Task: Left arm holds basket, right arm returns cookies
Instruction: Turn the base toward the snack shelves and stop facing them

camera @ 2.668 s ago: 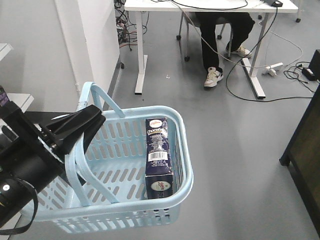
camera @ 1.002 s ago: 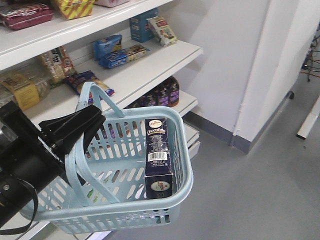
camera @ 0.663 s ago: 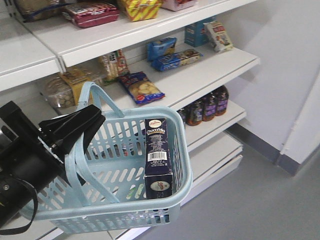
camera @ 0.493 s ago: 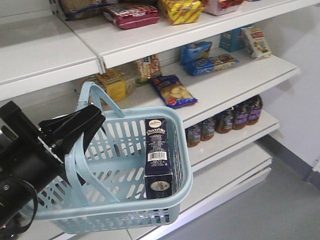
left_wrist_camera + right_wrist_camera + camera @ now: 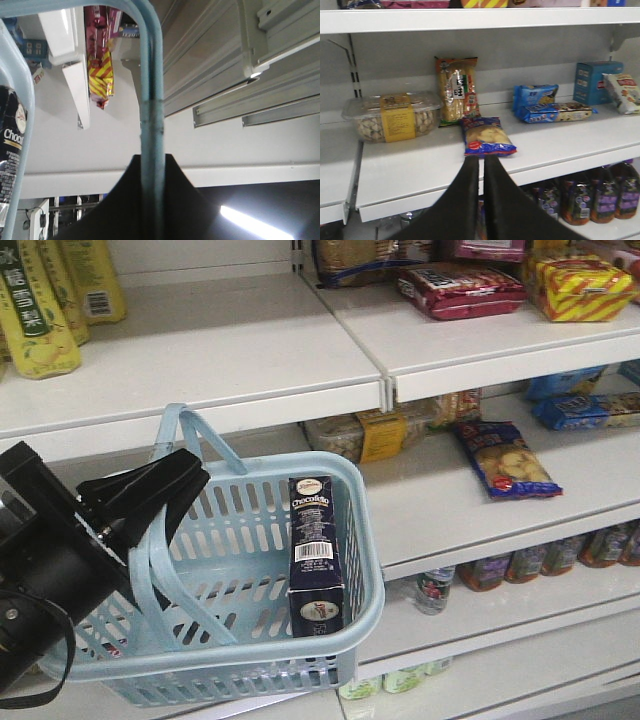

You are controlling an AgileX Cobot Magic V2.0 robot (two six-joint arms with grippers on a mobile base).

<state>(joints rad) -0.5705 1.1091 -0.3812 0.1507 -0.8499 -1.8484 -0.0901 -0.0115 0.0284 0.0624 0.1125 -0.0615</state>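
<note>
At the right wrist, see the right gripper (image 5: 481,160) pressed fully closed, tip against tip, with nothing in it. Faces the middle shelf (image 5: 420,172) head-on, aimed toward a blue snack bag (image 5: 487,136), with a clear tub (image 5: 392,117) off to one side. Shows neither basket nor box from that camera, so gives no direct bearing from these tips to the cookies.

On the other side, find the left gripper (image 5: 190,480) clamped on one hoop handle (image 5: 185,425) of the basket (image 5: 372,570). In the left wrist view, pinches that handle (image 5: 151,85) between its black wedges. Holds the basket just in front of the shelving.

Inside, against the wall farthest from the left gripper, find the cookies (image 5: 316,540), standing on end. Long axis near vertical, top near rim height, barcode face toward the front camera.

Judging from this, calls for a reach from above, down along that upright axis, with the jaws first opened wider than the box's narrow side. Falls to the right arm, with the left taken up by the handle.
</note>
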